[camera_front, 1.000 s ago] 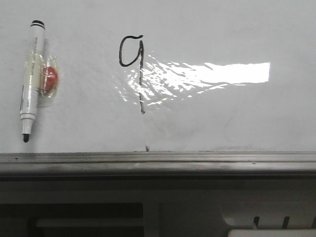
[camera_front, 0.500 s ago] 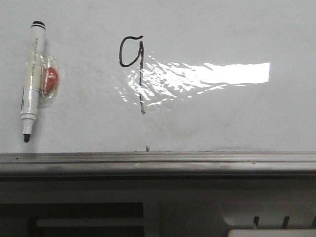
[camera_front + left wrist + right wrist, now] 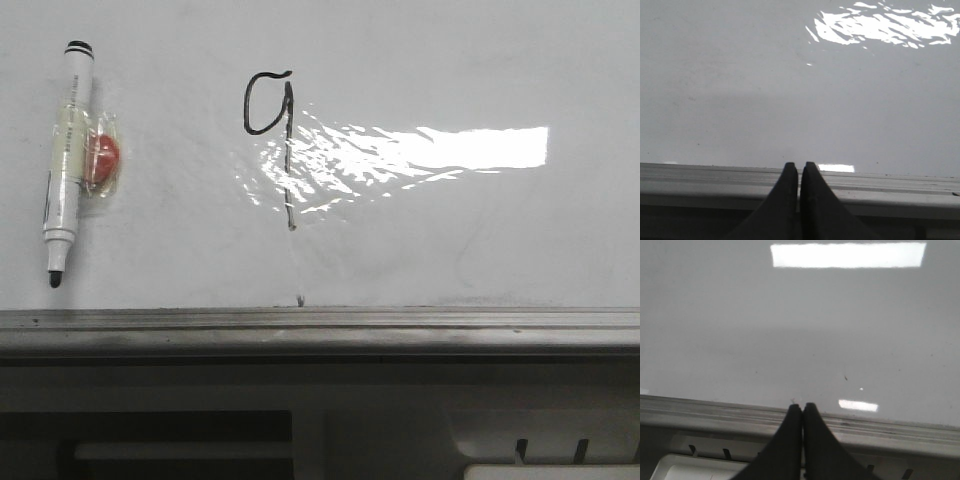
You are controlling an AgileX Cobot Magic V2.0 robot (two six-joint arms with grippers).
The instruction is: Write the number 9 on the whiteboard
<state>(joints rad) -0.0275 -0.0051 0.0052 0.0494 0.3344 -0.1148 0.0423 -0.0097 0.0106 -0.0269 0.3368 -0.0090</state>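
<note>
The whiteboard (image 3: 480, 60) fills the frame's top, glare at center, the 9 (image 3: 272, 125) upper center; the left gripper (image 3: 799, 170) and the right gripper (image 3: 802, 410) have jaws together.

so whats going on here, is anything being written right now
Nothing is being handled at this moment. The number 9 is already drawn in black on the whiteboard, its tail running down through the glare. The marker lies on the board to the 9's left, uncapped, tip toward the grey ledge, with a small red thing beside it. The left gripper and right gripper are both shut and empty, sitting near the ledge.
</note>
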